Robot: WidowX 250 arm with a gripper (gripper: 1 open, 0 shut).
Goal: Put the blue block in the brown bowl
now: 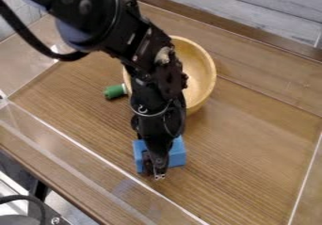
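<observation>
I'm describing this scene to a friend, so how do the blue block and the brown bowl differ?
The blue block is small and bright blue; the brown bowl is light tan and much larger. The block is rectangular, while the bowl is round and hollow. The block sits under the gripper, whereas the bowl stands farther back, partly behind the arm. Both rest on the wooden table.

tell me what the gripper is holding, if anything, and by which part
The gripper is closed down over the blue block, apparently gripping it across its middle, though the fingers hide the exact contact.
</observation>
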